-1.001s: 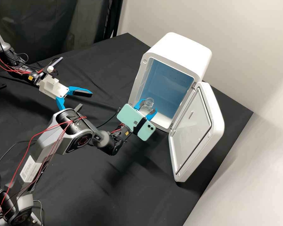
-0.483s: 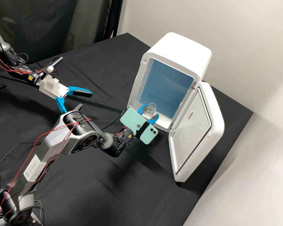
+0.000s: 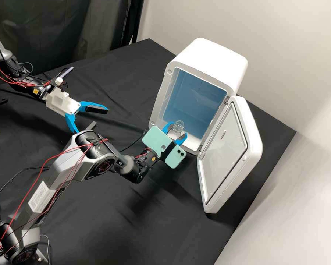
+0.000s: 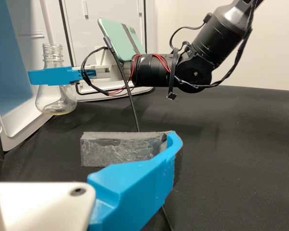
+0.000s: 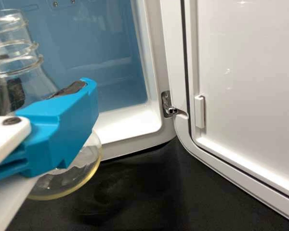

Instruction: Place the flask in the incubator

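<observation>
Looking like a robotics laboratory, showing a black-draped bench (image 3: 143,221) against plain white walls (image 3: 283,36), holding a small open incubator (image 3: 209,59), a glass flask (image 3: 178,127), a cabled robot arm (image 3: 81,162).

The right arm (image 3: 81,162) rises from the near-left corner of the desk (image 3: 136,221). Its elbow is bent high and its forearm stretches out toward the desk's far-right side. The right gripper (image 3: 175,131) has its blue fingers (image 3: 168,127) closed on the neck of the flask (image 3: 178,127). The left arm (image 3: 22,79) comes in low from the desk's left edge. The left gripper (image 3: 91,119) hangs above the desk with its fingers (image 3: 95,107) spread wide, holding nothing.
</observation>
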Controlling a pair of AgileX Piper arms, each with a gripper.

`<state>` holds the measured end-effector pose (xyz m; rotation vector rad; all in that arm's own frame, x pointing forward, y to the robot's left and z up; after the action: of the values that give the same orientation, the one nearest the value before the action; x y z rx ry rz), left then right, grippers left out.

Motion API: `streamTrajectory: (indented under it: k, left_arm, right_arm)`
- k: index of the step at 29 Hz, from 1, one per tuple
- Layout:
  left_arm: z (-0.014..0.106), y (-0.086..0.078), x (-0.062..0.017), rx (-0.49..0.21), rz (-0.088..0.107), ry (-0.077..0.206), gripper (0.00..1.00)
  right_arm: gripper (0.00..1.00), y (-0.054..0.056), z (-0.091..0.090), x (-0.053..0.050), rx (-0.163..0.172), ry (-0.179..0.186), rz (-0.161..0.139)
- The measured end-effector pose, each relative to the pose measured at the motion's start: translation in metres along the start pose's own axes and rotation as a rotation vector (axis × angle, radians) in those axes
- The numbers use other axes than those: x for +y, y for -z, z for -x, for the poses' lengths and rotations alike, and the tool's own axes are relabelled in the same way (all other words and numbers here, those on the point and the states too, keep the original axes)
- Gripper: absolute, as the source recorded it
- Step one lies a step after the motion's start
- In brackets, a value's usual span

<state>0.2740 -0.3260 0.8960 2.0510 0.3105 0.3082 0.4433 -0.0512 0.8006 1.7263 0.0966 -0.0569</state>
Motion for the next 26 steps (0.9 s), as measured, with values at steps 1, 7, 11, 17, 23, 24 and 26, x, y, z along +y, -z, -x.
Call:
streamTrajectory:
  k: [1,7,11,17,23,24,26]
  left_arm:
    - [0.000,0.000,0.0000,0.000,0.000,0.000,1.00]
    - [0.000,0.000,0.0000,0.000,0.000,0.000,1.00]
    - [0.000,0.000,0.0000,0.000,0.000,0.000,1.00]
    - [0.000,0.000,0.0000,0.000,0.000,0.000,1.00]
    - [0.000,0.000,0.0000,0.000,0.000,0.000,1.00]
    - [0.000,0.000,0.0000,0.000,0.000,0.000,1.00]
    - [0.000,0.000,0.0000,0.000,0.000,0.000,1.00]
  right_arm:
    - [0.00,0.000,0.000,0.000,0.000,0.000,0.000]
    - [0.00,0.002,-0.002,0.001,0.012,0.004,0.010]
    - [0.00,0.003,-0.004,0.002,0.019,0.001,0.006]
    - [0.00,-0.003,-0.011,0.000,0.020,0.002,0.007]
    - [0.00,-0.005,-0.012,-0.002,0.005,0.010,0.007]
    - [0.00,-0.006,-0.012,-0.002,0.003,0.011,0.006]
    - [0.00,-0.008,-0.012,-0.003,-0.003,0.015,0.006]
